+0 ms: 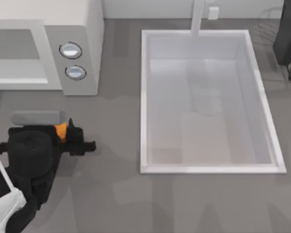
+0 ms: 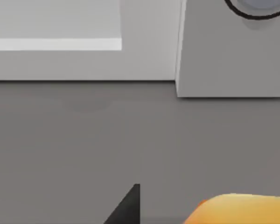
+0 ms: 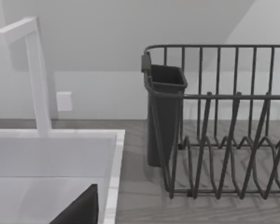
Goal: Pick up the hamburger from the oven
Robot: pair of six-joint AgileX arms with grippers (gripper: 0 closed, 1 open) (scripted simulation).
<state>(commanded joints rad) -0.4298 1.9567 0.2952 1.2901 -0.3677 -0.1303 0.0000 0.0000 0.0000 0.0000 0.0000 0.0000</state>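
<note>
Our left gripper sits on the table just in front of the oven, below its two knobs, w/ the left arm stretching back from it toward the table's left edge. An orange-tan bit of the hamburger peeks out beside the gripper body, on the side facing the oven. In the left wrist view the hamburger shows orange at the edge of the shot, next to one dark finger, w/ the oven front beyond. We can't tell if the jaws are clamped on it or not. The oven cavity looks bare. Our right arm is parked far from the oven, past the sink, by the dish rack and faucet.
</note>
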